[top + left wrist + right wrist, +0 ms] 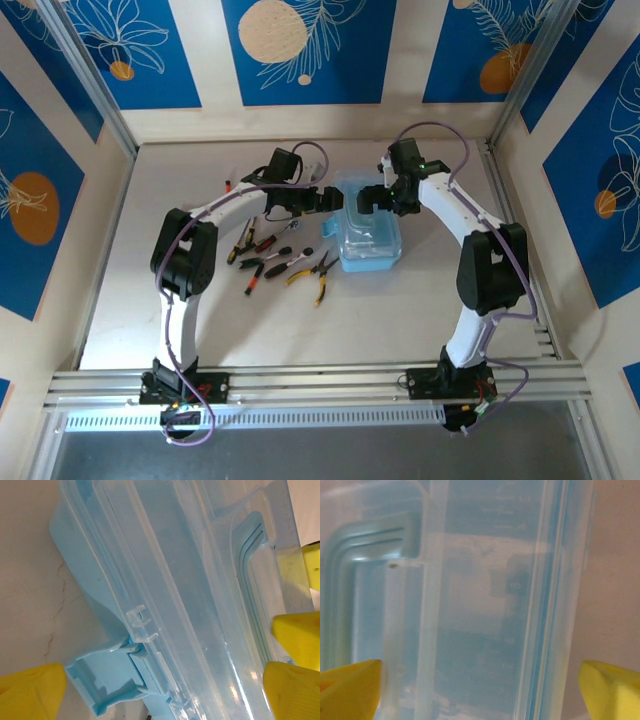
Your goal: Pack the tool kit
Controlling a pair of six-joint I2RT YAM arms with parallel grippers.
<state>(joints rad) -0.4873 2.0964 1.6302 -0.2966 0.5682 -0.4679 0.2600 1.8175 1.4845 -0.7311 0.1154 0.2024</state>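
Left gripper [333, 199]: jaws spread wide, nothing clamped. In the left wrist view its yellow fingertips [30, 692] sit at the two bottom corners, one over bare table [25, 580] and the other overlapping the clear lid [190, 580]. The case's blue latch [107, 680] lies between them. The latch tab juts out from the side wall rather than lying flat against it. Right gripper [362, 200]: jaws likewise wide, holding nothing. In the right wrist view its two yellow tips sit at the lower corners, with the lid's rim and a strip of the light-blue base running up between them. One tip is over the table just past the case edge and the other overlaps the lid; contact cannot be told. Top view: the two grippers face each other, nearly meeting, above the far end of the case [372, 252], the left coming from the left side and the right from the right. The case sits on the table right of centre, between the arms; whether the lid is fully seated cannot be told. Loose tools lie on the table left of the case. Yellow-handled pliers [318, 278] are nearest its near-left corner, and red-and-black screwdrivers [262, 272] lie further left. Another screwdriver lies beside the left arm, and the ratchet wrench [292, 228] is close under that arm's forearm.
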